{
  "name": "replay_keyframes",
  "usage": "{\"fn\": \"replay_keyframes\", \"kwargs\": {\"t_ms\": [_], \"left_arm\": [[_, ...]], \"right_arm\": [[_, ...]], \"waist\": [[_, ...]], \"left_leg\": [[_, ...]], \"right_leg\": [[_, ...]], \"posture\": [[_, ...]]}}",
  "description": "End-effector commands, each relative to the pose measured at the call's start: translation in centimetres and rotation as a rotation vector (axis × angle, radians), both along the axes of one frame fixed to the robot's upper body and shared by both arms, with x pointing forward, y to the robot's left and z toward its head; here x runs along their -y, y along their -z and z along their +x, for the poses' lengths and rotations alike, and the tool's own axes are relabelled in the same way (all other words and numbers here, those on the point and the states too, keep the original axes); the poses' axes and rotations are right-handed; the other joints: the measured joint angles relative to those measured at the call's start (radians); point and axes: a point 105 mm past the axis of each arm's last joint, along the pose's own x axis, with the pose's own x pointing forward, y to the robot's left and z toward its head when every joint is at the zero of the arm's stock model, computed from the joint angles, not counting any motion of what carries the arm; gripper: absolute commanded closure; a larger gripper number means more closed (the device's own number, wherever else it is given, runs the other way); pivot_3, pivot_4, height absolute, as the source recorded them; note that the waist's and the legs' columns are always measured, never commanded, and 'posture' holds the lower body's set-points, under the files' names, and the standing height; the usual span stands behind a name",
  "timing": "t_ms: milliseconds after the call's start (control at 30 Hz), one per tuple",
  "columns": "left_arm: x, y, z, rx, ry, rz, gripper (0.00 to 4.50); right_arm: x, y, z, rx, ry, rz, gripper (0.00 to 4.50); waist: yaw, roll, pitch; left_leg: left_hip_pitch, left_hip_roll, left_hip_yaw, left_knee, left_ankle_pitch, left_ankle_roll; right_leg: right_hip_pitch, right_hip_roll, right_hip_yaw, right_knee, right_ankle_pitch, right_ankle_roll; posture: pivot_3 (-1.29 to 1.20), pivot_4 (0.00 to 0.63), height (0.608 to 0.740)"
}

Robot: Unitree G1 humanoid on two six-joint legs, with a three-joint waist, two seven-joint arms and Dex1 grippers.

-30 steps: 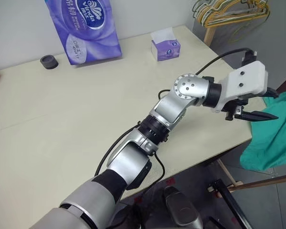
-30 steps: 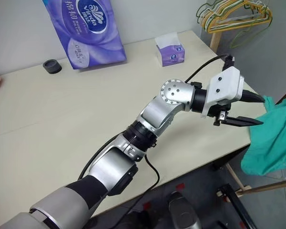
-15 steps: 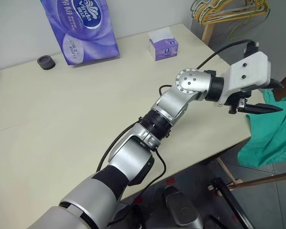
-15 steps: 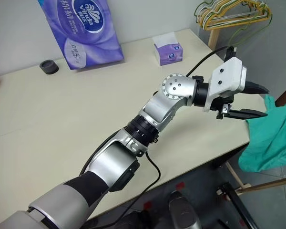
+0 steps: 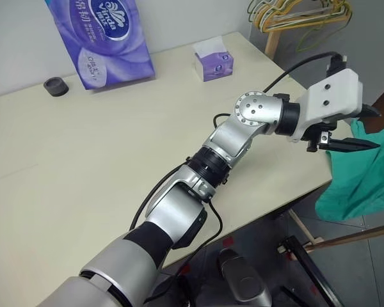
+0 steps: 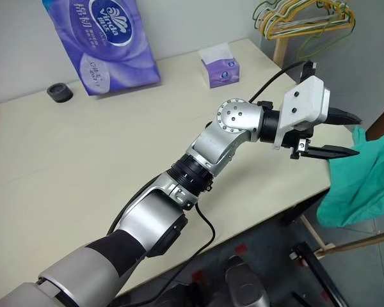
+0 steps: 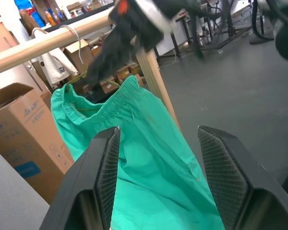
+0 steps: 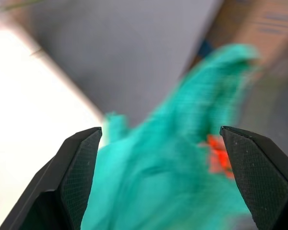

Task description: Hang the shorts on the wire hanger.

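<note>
The teal-green shorts [image 5: 365,179] hang off the table's right side, waistband up, just below a wooden rail [image 7: 48,40]. A thin wire hook [image 7: 77,38] loops over that rail above the waistband. It looks like the wire hanger's hook, and the rest is hidden by cloth. My left gripper [image 5: 369,128] reaches past the table's right edge and stands open, level, close to the shorts [image 7: 149,158] with nothing between its fingers. My right gripper [image 7: 110,52] is a dark blur at the waistband. In its own view it [image 8: 161,132] is open, with teal cloth just ahead.
On the cream table [image 5: 83,160] sit a purple tissue pack [image 5: 102,38], a small tissue box [image 5: 214,62] and a black cap [image 5: 55,86]. Several coloured hangers [image 5: 294,13] hang on a rack behind. A wooden post [image 7: 156,81] and cardboard boxes [image 7: 19,124] stand behind the shorts.
The camera has swung slightly, shifting the whole picture. The left gripper stays open in the same place beside the shorts.
</note>
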Motion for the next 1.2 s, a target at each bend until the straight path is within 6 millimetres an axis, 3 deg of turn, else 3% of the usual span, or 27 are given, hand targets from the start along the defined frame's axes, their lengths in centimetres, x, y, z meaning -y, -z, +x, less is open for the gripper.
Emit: {"fn": "replay_keyframes", "kwargs": {"t_ms": [33, 133, 233, 367, 467, 567, 633, 800, 933, 1200], "left_arm": [[-1.4, 1.2, 0.7, -0.011, -0.067, -0.012, 1.79], [-4.7, 3.3, 3.6, -0.094, -0.256, -0.006, 1.79], [-10.8, 7.4, 7.6, -0.207, -0.620, -0.012, 1.79], [-17.4, 10.4, 10.5, -0.294, -1.037, -0.083, 1.79], [-22.2, 11.5, 11.2, -0.341, -1.299, -0.191, 1.79], [-25.0, 11.7, 10.7, -0.271, -1.455, -0.279, 1.79], [-27.7, 13.1, 10.0, -0.316, -1.614, -0.324, 1.79], [-30.3, 15.0, 8.2, -0.392, -1.759, -0.392, 1.79], [-31.4, 15.6, 7.9, -0.433, -1.799, -0.430, 1.79], [-33.2, 16.1, 7.5, -0.479, -1.839, -0.483, 1.79]], "right_arm": [[-5.0, 1.1, 1.5, 0.069, -0.192, -0.099, 0.30], [-8.3, 2.8, 2.9, 0.127, -0.304, -0.150, 0.30], [-12.5, 5.0, 4.8, 0.219, -0.461, -0.209, 0.30], [-15.9, 7.6, 6.4, 0.274, -0.618, -0.137, 0.30], [-18.2, 9.7, 7.3, 0.283, -0.711, -0.082, 0.30], [-19.6, 11.3, 8.2, 0.284, -0.738, -0.046, 0.30], [-20.9, 13.3, 8.9, 0.260, -0.771, -0.015, 0.30], [-21.2, 16.7, 9.9, 0.240, -0.749, 0.083, 0.30], [-21.8, 17.7, 10.0, 0.247, -0.771, 0.102, 0.30], [-22.5, 18.0, 10.6, 0.259, -0.802, 0.116, 0.30]], "waist": [[0.004, 0.002, -0.003], [0.015, 0.003, -0.004], [0.024, 0.001, -0.009], [0.075, -0.002, -0.011], [0.131, -0.013, -0.023], [0.183, -0.017, -0.035], [0.220, -0.020, -0.048], [0.307, -0.029, -0.068], [0.355, -0.031, -0.076], [0.368, -0.034, -0.093]], "left_leg": [[0.000, 0.000, -0.001, 0.000, 0.000, 0.000], [0.000, 0.002, -0.002, 0.001, 0.000, 0.000], [0.002, 0.002, -0.002, 0.004, 0.001, -0.002], [0.004, 0.003, -0.007, 0.005, 0.005, -0.008], [0.001, 0.003, -0.012, 0.007, 0.005, -0.009], [-0.002, 0.003, -0.015, 0.006, 0.009, -0.014], [-0.004, 0.003, -0.016, 0.005, 0.009, -0.015], [-0.004, 0.002, -0.017, 0.005, 0.008, -0.014], [-0.004, 0.002, -0.019, 0.005, 0.012, -0.014], [0.001, 0.002, -0.025, 0.005, 0.017, -0.016]], "right_leg": [[0.000, 0.000, -0.001, 0.000, 0.000, 0.000], [-0.001, 0.001, -0.001, 0.004, 0.000, 0.000], [-0.003, 0.001, -0.001, 0.013, 0.000, 0.000], [-0.005, -0.001, -0.004, 0.018, 0.002, -0.002], [-0.007, -0.004, -0.008, 0.019, 0.006, -0.009], [-0.011, -0.005, -0.011, 0.020, 0.006, -0.010], [-0.013, -0.007, -0.014, 0.020, 0.006, -0.010], [-0.013, -0.011, -0.023, 0.019, 0.009, -0.014], [-0.012, -0.011, -0.027, 0.018, 0.013, -0.022], [-0.005, -0.009, -0.032, 0.019, 0.016, -0.027]], "posture": [[-0.37, 0.171, 0.740], [-0.31, 0.157, 0.740], [-0.24, 0.143, 0.740], [-0.18, 0.133, 0.740], [-0.14, 0.126, 0.740], [-0.09, 0.117, 0.740], [-0.05, 0.111, 0.740], [0.00, 0.102, 0.740], [0.05, 0.093, 0.740], [0.10, 0.080, 0.740]]}}
